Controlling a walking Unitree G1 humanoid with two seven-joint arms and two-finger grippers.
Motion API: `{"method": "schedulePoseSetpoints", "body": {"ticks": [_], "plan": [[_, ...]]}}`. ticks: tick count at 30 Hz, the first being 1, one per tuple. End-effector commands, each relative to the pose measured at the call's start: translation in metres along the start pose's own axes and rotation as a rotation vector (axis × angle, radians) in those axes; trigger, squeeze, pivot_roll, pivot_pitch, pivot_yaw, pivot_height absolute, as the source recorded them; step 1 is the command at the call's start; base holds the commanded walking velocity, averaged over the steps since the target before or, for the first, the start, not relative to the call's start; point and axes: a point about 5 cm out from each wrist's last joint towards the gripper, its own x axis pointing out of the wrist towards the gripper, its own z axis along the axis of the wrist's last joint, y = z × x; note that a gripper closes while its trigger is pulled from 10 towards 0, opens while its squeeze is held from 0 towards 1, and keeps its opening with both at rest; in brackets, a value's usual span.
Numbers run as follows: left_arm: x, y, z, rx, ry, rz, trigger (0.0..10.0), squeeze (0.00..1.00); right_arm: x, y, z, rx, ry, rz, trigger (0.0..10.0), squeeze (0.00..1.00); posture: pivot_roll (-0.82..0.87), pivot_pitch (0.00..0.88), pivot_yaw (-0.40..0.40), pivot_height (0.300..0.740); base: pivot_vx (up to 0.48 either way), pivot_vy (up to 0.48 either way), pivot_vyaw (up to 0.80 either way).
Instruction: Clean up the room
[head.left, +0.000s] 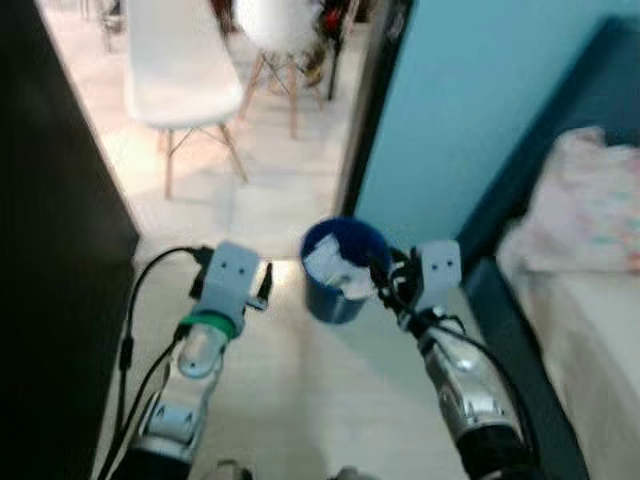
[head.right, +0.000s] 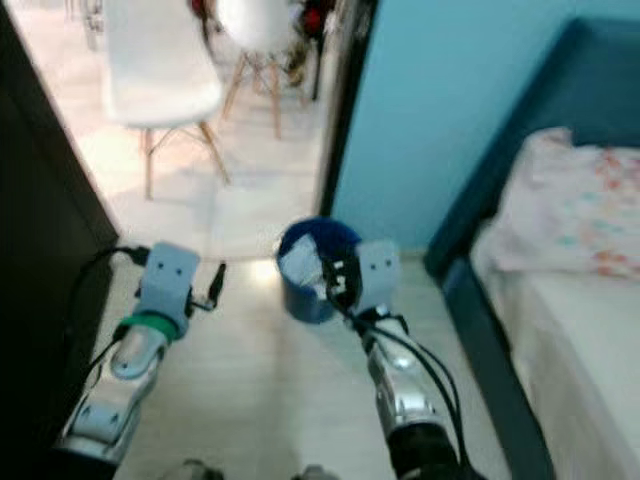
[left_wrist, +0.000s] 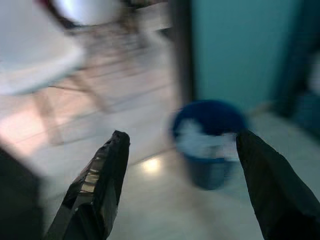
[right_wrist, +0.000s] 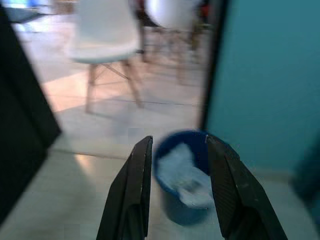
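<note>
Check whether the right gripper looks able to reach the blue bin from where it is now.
Probably yes. The right gripper is open and aimed at the blue bin on the floor by the teal wall, and nothing lies between them.

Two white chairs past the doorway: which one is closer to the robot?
The white chair on the left, its seat and wooden legs in full view; the other chair sits farther back, cut off by the frame.

Two white chairs (head.left: 180, 70) with wooden legs stand on the pale floor (head.left: 300, 400) beyond the doorway. A teal wall (head.left: 470, 110) meets a bed (head.left: 590, 330) bearing what appears to be floral bedding (head.left: 590, 205).
</note>
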Motion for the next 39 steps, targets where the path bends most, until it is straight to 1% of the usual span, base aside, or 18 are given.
{"method": "schedulePoseSetpoints", "body": {"ticks": [1,8,26,33,39], "plan": [[-0.001,0.002,-0.007,-0.013,0.042,0.003,10.0,0.0,-0.003,-0.001,-0.005,0.013,0.026,-0.01,10.0,0.0,-0.04,0.063,-0.015,0.713,0.0,0.0,-0.8],[0.003,0.002,-0.003,-0.048,0.052,-0.016,10.0,0.0,-0.001,-0.001,-0.005,0.017,0.02,-0.018,10.0,0.0,-0.04,0.057,-0.011,0.713,0.0,0.0,-0.8],[0.005,-0.002,0.006,-0.059,0.004,-0.083,10.0,0.0,-0.002,-0.002,-0.004,0.034,0.015,-0.037,10.0,0.0,-0.05,0.064,0.003,0.713,0.0,0.0,-0.8],[0.005,-0.004,0.004,-0.027,-0.002,-0.101,10.0,0.0,-0.002,-0.003,-0.005,0.047,0.017,-0.046,10.0,0.0,-0.05,0.065,0.003,0.713,0.0,0.0,-0.8],[0.005,-0.006,0.004,-0.023,-0.007,-0.113,10.0,0.0,-0.002,-0.005,-0.005,0.051,0.019,-0.051,10.0,0.0,-0.05,0.064,0.002,0.713,0.0,0.0,-0.8]]}}
